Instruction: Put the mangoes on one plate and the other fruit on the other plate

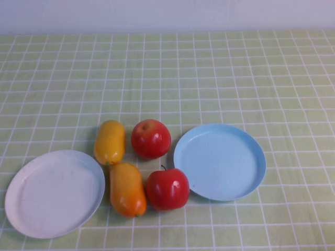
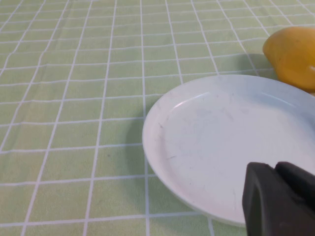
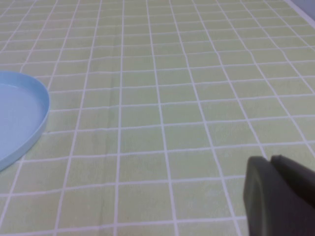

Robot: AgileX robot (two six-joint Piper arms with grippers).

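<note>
- In the high view, you are looking at a task that is not yet begun: the white plate [image 1: 54, 193] at your left and the light blue plate [image 1: 220, 161] at your right are both lying bare on the green checked worktop [image 1: 167, 73]. Between them, the two mangoes [image 1: 110, 141] are sitting one behind the other just beside the white plate, and the two apples [image 1: 151, 138] are sitting next to them, the nearer apple [image 1: 167, 189] touching or almost touching the blue plate's rim. Neither arm is showing here, so all four fruits are waiting to be moved.
- In the left wrist view, you are seeing the left gripper [image 2: 280, 199] hanging over the near edge of the white plate, its fingers closed and holding nothing. One mango [image 2: 291, 56] is peeking in just beyond the plate's rim.
- In the right wrist view, you are seeing the right gripper [image 3: 278, 196] closed and empty too, hovering over bare cloth, with only an edge of the blue plate [image 3: 22, 115] showing well apart from it. I am judging that every placement is left to do.
</note>
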